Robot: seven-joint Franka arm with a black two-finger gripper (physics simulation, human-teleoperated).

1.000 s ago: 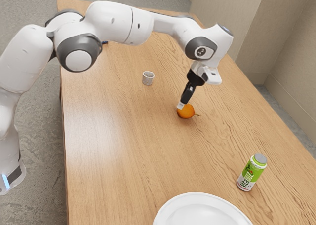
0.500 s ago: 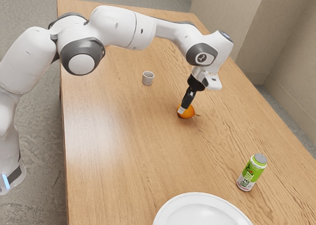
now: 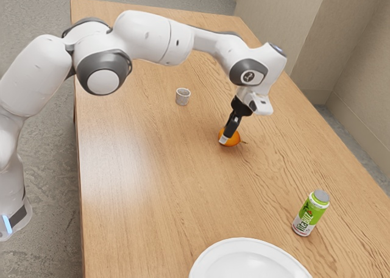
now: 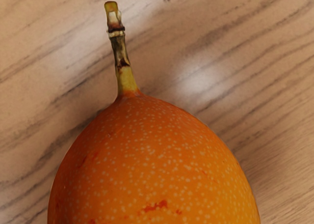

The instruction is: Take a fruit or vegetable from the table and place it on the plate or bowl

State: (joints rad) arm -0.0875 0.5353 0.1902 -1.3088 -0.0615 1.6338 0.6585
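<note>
One orange fruit (image 3: 232, 139) lying on the desk (image 3: 152, 168), a little right of the middle of the frame. Gripper (image 3: 226, 133) right down on its top. Open or clamped shut, cannot tell. Probably light and round, with smooth spotty skin, so likely to roll or slip. Firm, but best not squeezed hard. Best held across the fat middle, not by the thin stem (image 4: 120, 47), which might snap. White plate (image 3: 244, 260) at the bottom edge of the frame, well apart from the fruit.
</note>
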